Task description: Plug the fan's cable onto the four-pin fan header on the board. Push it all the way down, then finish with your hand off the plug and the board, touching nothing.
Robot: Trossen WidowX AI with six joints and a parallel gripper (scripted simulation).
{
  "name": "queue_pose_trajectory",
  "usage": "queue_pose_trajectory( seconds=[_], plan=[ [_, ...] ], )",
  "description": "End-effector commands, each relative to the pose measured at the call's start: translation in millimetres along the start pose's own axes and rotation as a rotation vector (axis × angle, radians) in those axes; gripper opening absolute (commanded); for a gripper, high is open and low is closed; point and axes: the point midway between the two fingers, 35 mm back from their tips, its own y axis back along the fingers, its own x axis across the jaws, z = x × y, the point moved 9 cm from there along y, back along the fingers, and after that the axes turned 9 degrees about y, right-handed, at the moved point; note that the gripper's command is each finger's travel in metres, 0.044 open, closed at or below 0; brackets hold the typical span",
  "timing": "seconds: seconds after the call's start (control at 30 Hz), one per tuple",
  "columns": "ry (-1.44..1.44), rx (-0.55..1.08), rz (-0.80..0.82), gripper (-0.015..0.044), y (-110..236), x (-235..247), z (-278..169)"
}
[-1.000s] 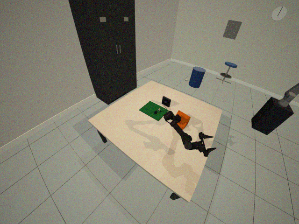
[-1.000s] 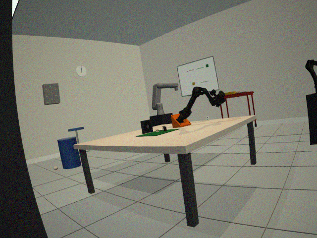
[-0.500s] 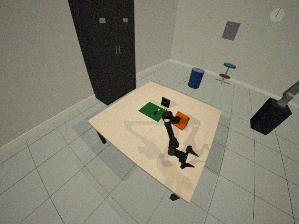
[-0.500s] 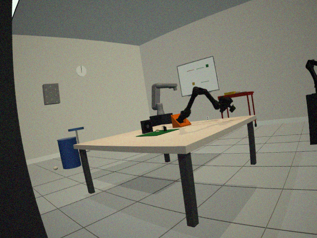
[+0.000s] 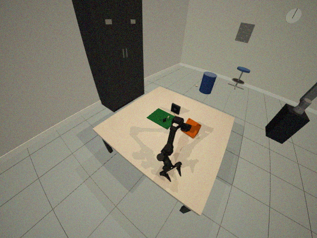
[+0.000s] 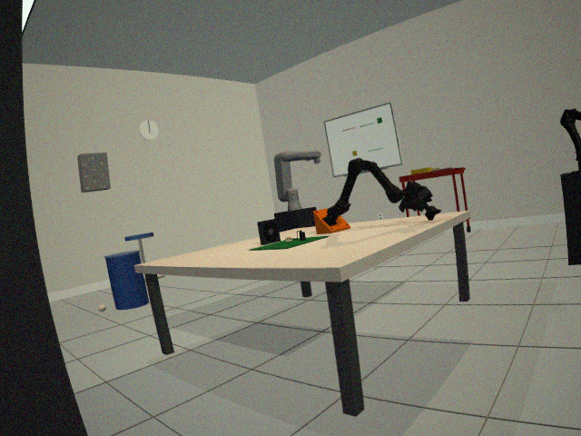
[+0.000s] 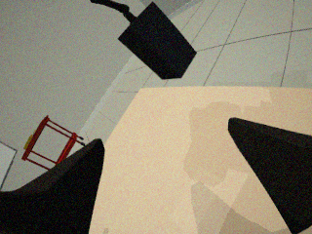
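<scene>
A green board [image 5: 156, 115] [image 6: 277, 244] lies flat at the far side of the table [image 5: 143, 143] [image 6: 300, 262]. A small black plug [image 5: 164, 119] [image 6: 301, 234] stands on the board beside a small pale part [image 5: 168, 117]. It is too small to tell how they join. The black fan [image 5: 175, 108] [image 6: 268, 231] stands upright behind the board. My gripper [image 5: 175, 174] [image 6: 429, 212] [image 7: 167, 135] is open and empty. It hangs over bare table top near the front edge, far from the board and the plug. The arm rises from an orange base [image 5: 194, 129] [image 6: 334, 226].
A tall black cabinet [image 5: 112, 51] stands behind the table. A blue barrel [image 5: 207, 82] [image 6: 125, 279] and a stool [image 5: 240, 77] stand on the floor. A grey arm on a black box [image 5: 286, 123] and a red table [image 6: 434, 173] stand off to the side.
</scene>
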Motion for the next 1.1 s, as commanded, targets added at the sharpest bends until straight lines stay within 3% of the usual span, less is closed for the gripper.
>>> queue_pose_trajectory(
  seconds=[0.0,0.53,0.9,1.07],
  plan=[
    [0.063,0.037,-0.162,0.0440,32,-28,9],
    [0.160,0.426,-0.867,0.0440,214,-103,12],
    [0.034,0.723,-1.200,0.0440,349,-87,-1],
    [-0.039,0.846,-1.240,0.0440,389,-70,-13]
  ],
)
